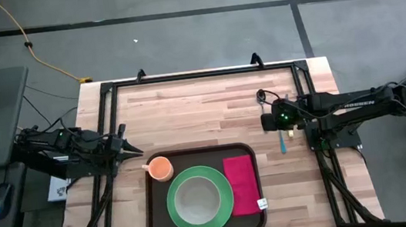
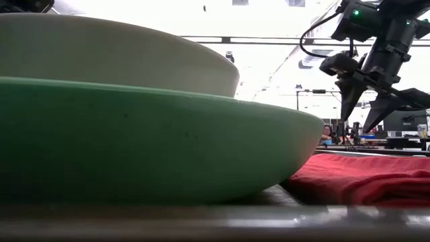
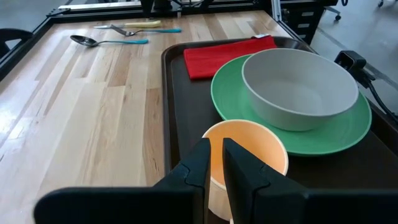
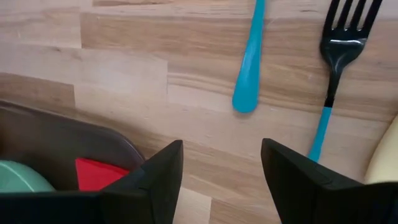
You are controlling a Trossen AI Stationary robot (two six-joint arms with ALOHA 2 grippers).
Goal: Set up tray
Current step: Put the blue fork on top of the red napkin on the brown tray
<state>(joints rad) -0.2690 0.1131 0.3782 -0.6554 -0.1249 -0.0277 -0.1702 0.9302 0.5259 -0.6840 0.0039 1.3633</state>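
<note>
The dark brown tray [image 1: 156, 216] lies at the table's near edge. On it stand an orange cup [image 1: 159, 168], a green plate [image 1: 178, 213] carrying a pale bowl [image 1: 198, 198], and a folded red napkin [image 1: 242, 185]. My left gripper [image 1: 136, 149] is slightly open and hovers just left of the cup [image 3: 249, 146], apart from it. My right gripper [image 4: 221, 168] is open and points down above the table [image 2: 357, 124], beyond the tray's far right corner [image 4: 56, 137], near a blue handle [image 4: 249, 62] and a dark fork [image 4: 339, 56].
Cutlery lies on the bare wood right of the tray: a blue-handled spoon [image 3: 109, 41], a fork [image 3: 146, 29] and a yellow-handled piece [image 3: 134, 23]. A black frame runs round the table [image 1: 198, 74]. Open wood spreads over the table's far half [image 1: 187, 111].
</note>
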